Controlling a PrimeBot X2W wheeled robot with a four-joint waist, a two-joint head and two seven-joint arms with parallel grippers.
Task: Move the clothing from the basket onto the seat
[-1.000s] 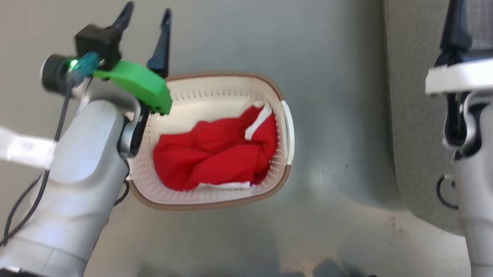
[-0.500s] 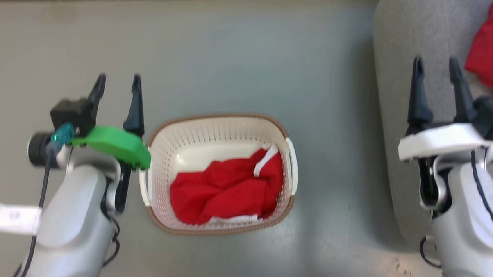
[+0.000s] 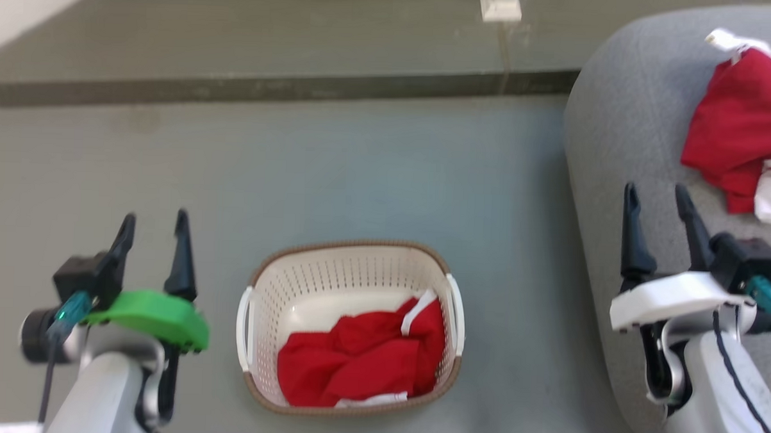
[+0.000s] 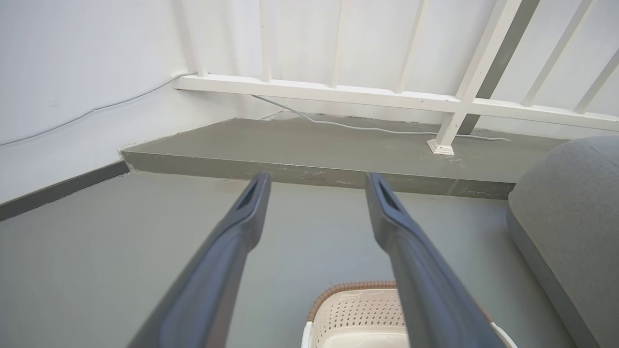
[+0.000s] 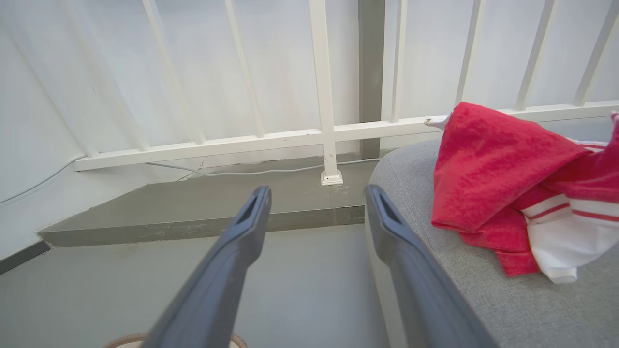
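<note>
Floor (image 3: 361, 164) view has pulled back: we see clothing (image 3: 738, 120) on seat (image 3: 619, 141), more clothing (image 3: 361, 363) in basket (image 3: 352, 244), L gripper (image 3: 155, 218) & R gripper (image 3: 656, 189) wide, empty.

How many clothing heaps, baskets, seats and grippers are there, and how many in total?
Clothing heaps: 2
Basket: 1
Seat: 1
Grippers: 2, left gripper and right gripper
Total: 6

A grey floor (image 3: 361, 177) runs to a low step (image 4: 309, 145). On the step stands a white railing (image 5: 242, 141), with a white cable (image 4: 367, 128) at its foot. The wall (image 4: 63, 72) is white.
</note>
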